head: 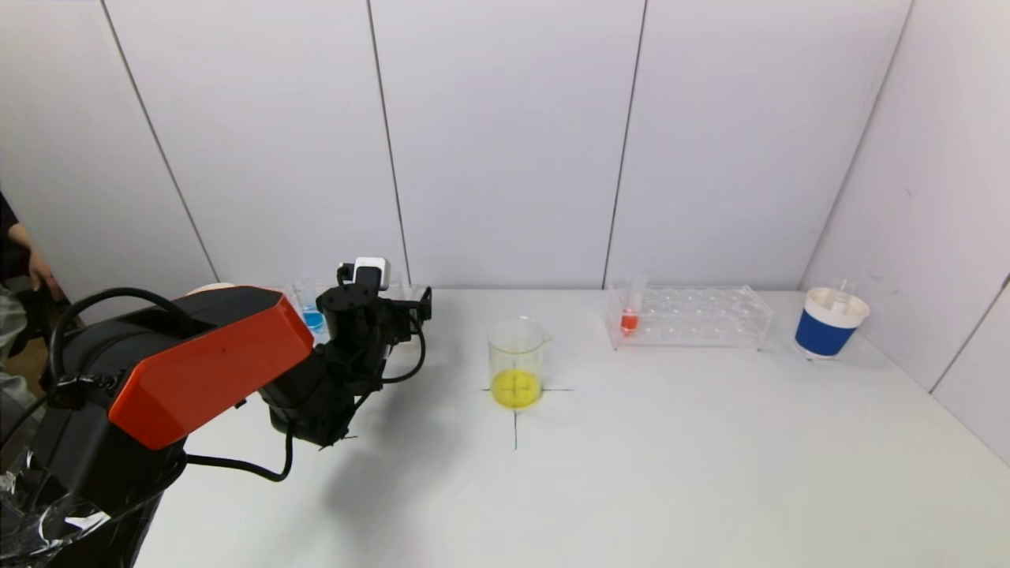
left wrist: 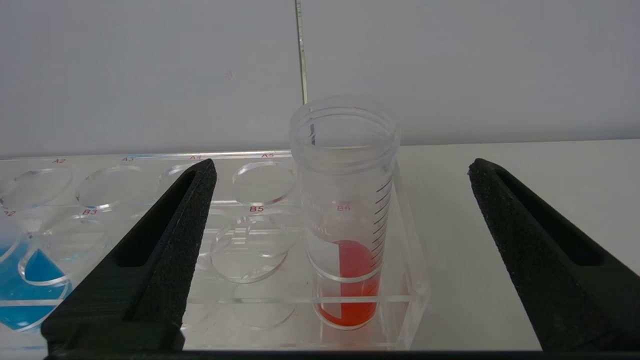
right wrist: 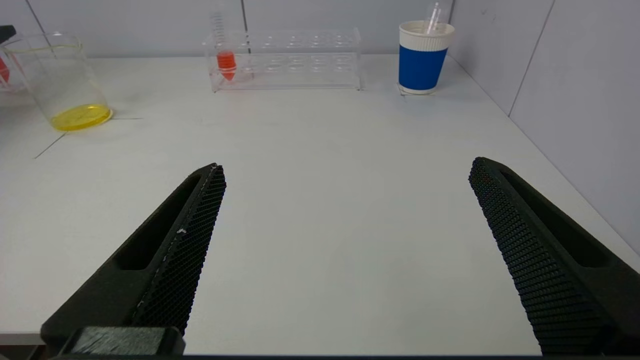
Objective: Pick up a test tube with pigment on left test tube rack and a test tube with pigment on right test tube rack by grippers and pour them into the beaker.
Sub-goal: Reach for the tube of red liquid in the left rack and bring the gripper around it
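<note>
Counter [head: 631,473] carries everything, with the beaker [head: 517,363] of yellow liquid as the middle mark. Left of the beaker stands the left test tube rack [left wrist: 280,300], holding a blue-filled tube [head: 312,318] and a red-filled tube [left wrist: 345,220] upright in the slot at the rack's end. The left claw [left wrist: 340,170] hovers at that rack, spread wide with the red tube between its fingers [left wrist: 170,240] but untouched. Right of the beaker sits the right test tube rack [head: 694,315] with an orange-red tube [head: 630,315] upright in its end nearest the beaker. Further right stands a blue-and-white cup [head: 830,322]. The right claw [right wrist: 345,170] hangs wide open and empty over bare counter, nearer the robot than the beaker.
</note>
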